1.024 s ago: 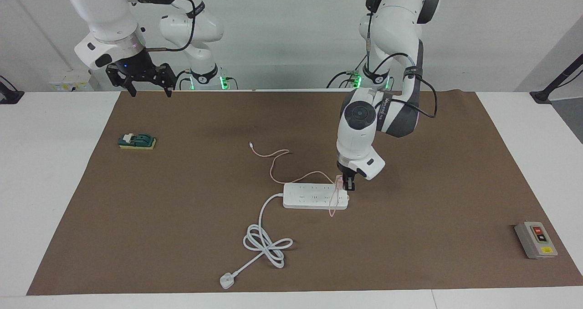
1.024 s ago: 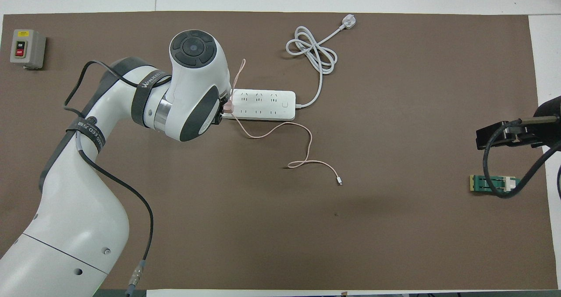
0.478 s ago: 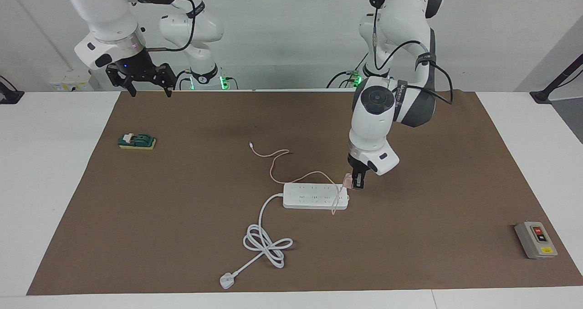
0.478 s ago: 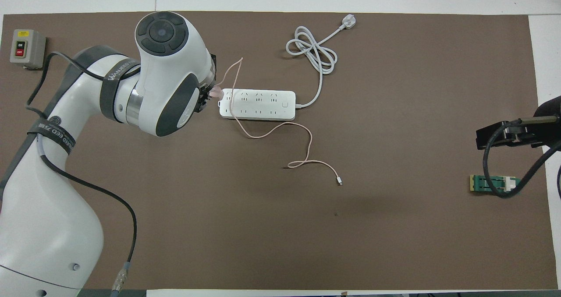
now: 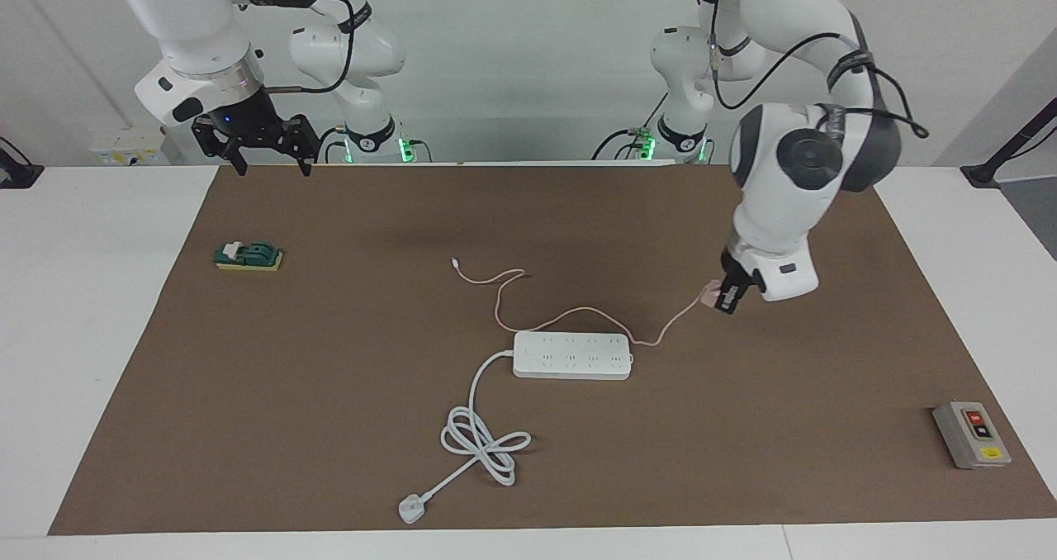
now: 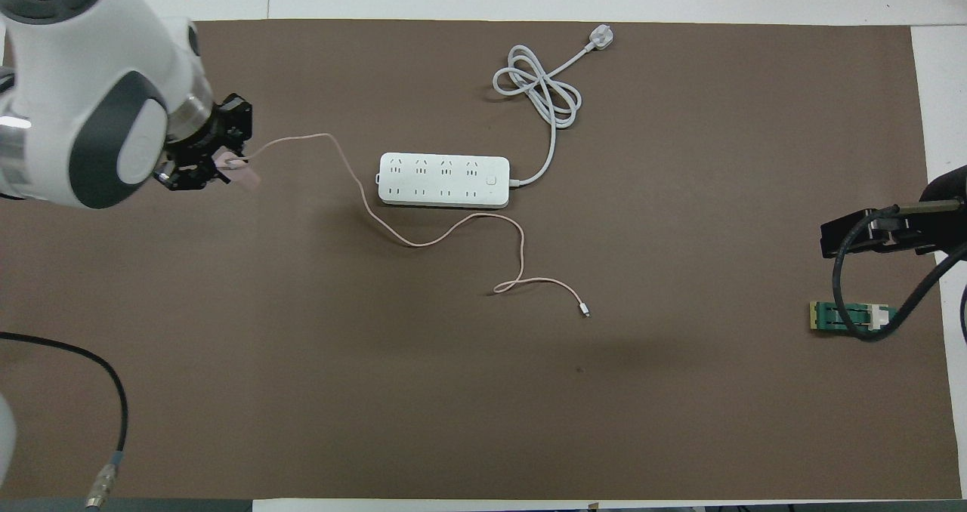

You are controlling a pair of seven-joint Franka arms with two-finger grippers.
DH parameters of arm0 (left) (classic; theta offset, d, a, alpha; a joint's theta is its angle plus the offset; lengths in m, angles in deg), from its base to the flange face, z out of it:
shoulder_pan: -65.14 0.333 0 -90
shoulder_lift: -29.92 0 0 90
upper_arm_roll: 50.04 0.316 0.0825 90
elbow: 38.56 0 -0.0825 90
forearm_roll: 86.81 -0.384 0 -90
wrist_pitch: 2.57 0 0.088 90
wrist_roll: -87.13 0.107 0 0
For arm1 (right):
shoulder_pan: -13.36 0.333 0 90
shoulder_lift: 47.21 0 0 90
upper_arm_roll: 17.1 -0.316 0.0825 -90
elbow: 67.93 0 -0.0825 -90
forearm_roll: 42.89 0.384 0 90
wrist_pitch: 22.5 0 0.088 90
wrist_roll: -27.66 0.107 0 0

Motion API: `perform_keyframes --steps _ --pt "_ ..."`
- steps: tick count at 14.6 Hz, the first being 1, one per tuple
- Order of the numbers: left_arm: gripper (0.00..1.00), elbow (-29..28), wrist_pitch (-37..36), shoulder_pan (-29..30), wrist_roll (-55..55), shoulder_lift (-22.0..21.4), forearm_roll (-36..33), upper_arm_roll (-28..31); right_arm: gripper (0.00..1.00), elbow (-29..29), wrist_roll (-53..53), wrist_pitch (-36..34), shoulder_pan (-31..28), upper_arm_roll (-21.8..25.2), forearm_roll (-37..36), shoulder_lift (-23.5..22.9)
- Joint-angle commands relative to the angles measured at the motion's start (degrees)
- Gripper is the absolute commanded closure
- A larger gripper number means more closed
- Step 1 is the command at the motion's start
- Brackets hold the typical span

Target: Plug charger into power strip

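The left gripper [image 5: 720, 297] grasps the pink charger [image 5: 709, 295] in the air above the brown mat [image 5: 330, 428], toward the left arm's end of the table and well apart from the power strip [image 5: 572, 355]. The charger's thin pink cable [image 5: 570, 312] trails down past the end of the strip and loops across the mat on the side nearer the robots. The strip's white cord [image 5: 479, 436] coils toward the mat's edge farthest from the robots. The right gripper [image 5: 266, 154] waits with fingers spread, raised over its own corner of the mat.
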State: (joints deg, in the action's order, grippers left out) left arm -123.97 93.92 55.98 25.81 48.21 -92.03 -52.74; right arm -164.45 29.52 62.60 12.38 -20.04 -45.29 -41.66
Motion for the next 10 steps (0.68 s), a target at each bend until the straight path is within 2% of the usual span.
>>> perform_keyframes --steps 1,4,6,8,10 --pt "1.0 -1.2 -3.8 5.9 9.9 -1.8 -4.4 -0.7 0.0 -0.4 -1.6 -0.2 -0.6 -0.4 0.0 0.8" --pt "1.0 -4.4 0.8 9.7 15.8 -3.0 -11.9 -0.7 0.0 -0.3 -1.7 -0.3 -0.6 -0.4 0.0 0.8" --pt "1.0 -5.6 5.6 10.9 13.3 -3.1 -12.5 -0.8 0.0 -0.3 -1.7 -0.2 -0.6 -0.4 0.0 0.8" --pt "1.0 -7.1 12.1 10.9 1.8 -3.0 -12.4 -1.0 0.0 -0.3 -1.6 -0.2 -0.6 -0.4 0.0 0.8" --pt "1.0 -11.2 23.6 9.9 -13.4 -3.0 -9.8 -1.3 0.0 -0.3 -1.6 -0.2 -0.6 -0.4 0.0 0.8"
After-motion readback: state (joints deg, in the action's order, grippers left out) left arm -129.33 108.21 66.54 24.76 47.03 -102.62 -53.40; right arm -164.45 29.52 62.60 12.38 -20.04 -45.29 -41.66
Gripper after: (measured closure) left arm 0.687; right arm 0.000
